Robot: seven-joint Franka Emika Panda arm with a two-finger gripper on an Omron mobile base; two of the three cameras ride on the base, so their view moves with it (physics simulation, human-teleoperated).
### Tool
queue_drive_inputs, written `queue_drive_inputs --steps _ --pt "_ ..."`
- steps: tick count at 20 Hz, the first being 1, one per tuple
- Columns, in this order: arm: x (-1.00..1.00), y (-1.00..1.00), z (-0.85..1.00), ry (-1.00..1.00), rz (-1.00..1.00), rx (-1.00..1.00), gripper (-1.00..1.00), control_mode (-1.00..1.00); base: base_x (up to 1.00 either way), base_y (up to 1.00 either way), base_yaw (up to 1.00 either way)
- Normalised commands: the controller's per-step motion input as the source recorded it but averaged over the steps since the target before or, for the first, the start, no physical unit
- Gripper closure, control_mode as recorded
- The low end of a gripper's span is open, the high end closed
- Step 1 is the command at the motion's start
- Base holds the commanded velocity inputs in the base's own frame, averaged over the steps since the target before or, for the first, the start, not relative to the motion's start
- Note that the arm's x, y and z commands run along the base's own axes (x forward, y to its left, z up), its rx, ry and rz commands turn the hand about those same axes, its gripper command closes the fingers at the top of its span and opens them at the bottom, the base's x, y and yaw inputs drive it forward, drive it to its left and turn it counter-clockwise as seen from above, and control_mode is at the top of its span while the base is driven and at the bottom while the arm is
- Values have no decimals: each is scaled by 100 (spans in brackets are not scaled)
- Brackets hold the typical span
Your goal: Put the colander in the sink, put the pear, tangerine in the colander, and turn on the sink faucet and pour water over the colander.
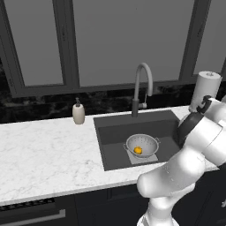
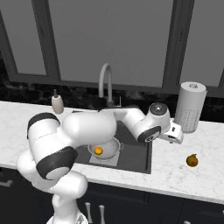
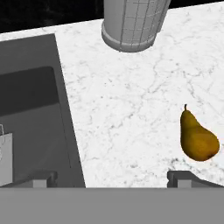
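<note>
1. the colander (image 1: 141,145) is sitting in the sink (image 1: 115,132), on the lighter square of its floor
2. the tangerine (image 1: 138,150) is lying inside the colander
3. the pear (image 2: 191,160) is lying on its side on the white marble counter (image 2: 183,175), to the right of the sink and well apart from the colander
4. the gripper (image 3: 111,178) is hanging over the counter just right of the sink edge, jaws standing wide and holding nothing, with the pear near its right fingertip
5. the faucet (image 1: 142,88) is standing behind the sink beside the paper towel roll (image 2: 190,107); the soap bottle (image 1: 78,112) is standing left of the sink
</note>
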Motion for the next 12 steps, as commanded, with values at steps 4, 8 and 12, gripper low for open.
queue_drive_inputs --steps 4,8,12 --pt "-2 -99 -18 12 -9 0 -100 -100 0 0 0" --pt "-37 -77 -27 7 -6 0 -100 -100 0 0 0" --pt "-35 -62 -27 5 -5 2 -100 -100 0 0 0"
